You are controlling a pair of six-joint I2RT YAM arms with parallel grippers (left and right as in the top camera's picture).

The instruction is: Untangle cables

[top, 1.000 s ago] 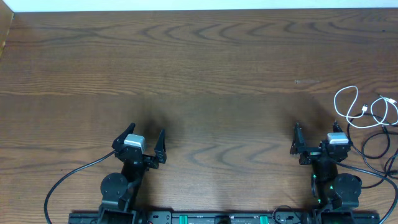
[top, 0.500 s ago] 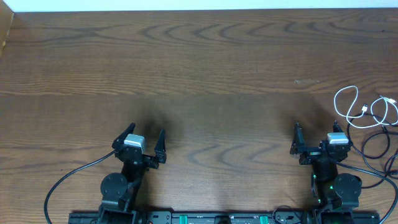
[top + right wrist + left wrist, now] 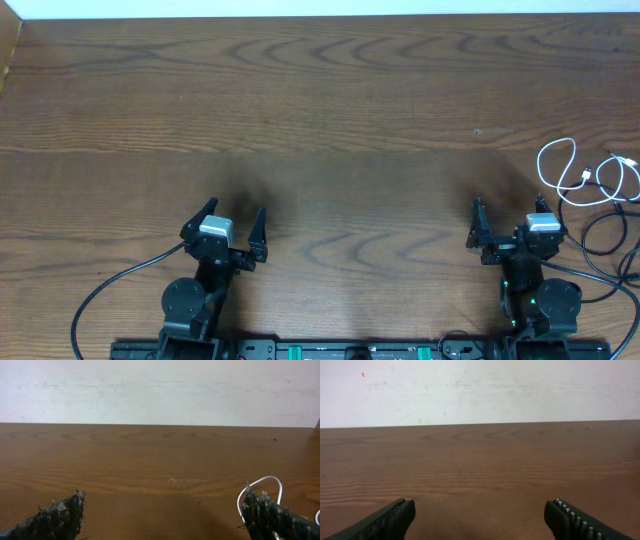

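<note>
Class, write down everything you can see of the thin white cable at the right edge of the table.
The thin white cable is a slim, flexible, plastic-looking cord lying flat on the brown wooden table near its right edge. It curls into loose open loops, with a small white plug between them. Thin black cords sit beside it; whether they touch is unclear.

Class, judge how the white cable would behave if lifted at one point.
Probably floppy: the white cable lies in loose curved loops, so it should sag and trail. Likely light, since it is thin.
</note>
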